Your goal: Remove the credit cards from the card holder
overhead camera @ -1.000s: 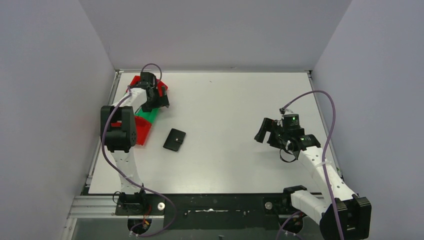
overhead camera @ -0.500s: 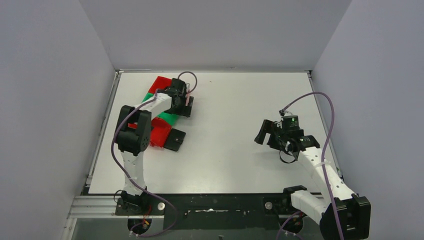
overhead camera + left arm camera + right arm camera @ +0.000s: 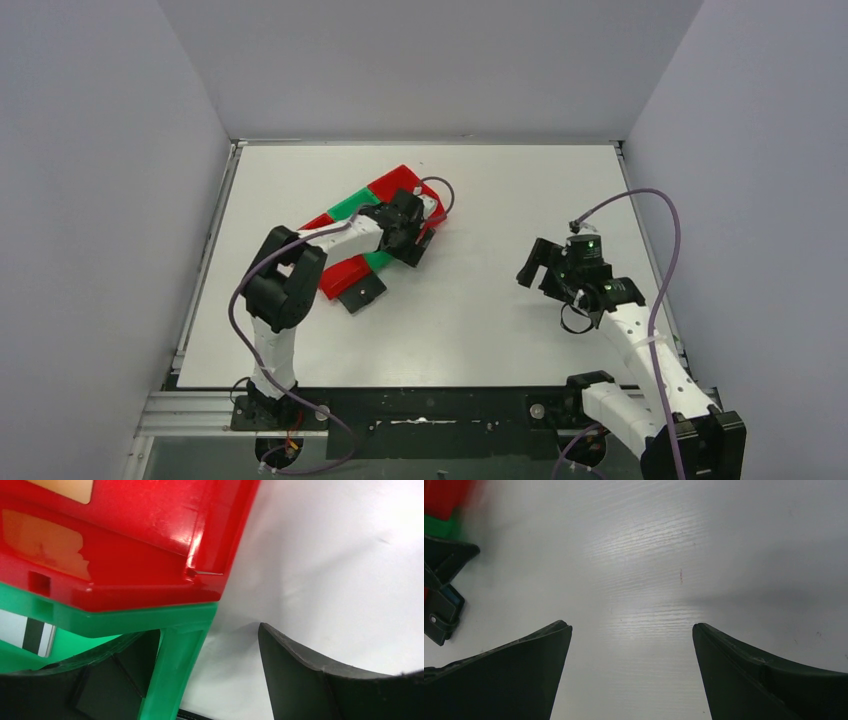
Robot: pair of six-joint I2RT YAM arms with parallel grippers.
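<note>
The black card holder (image 3: 360, 294) lies shut on the white table, its far corner tucked under a red bin; it also shows at the left edge of the right wrist view as the card holder (image 3: 440, 616). My left gripper (image 3: 412, 238) is open and straddles the green bin's wall (image 3: 175, 660), one finger inside the bin and the other finger (image 3: 300, 680) outside on the table with a gap to the wall. A white card with a black stripe (image 3: 36, 635) lies in the green bin. My right gripper (image 3: 533, 265) hangs open over bare table, nothing between its fingers (image 3: 744, 675).
Joined red and green bins (image 3: 352, 205) lie slanted across the table's left middle, a red bin (image 3: 150, 540) filling the upper left of the left wrist view. Grey walls enclose the table on three sides. The right arm's purple cable (image 3: 660, 250) loops near the right edge.
The left arm swung right and dragged the bins from the left edge toward the middle, over the card holder's corner. Its jaws narrowed a little. The right gripper shifted slightly.
</note>
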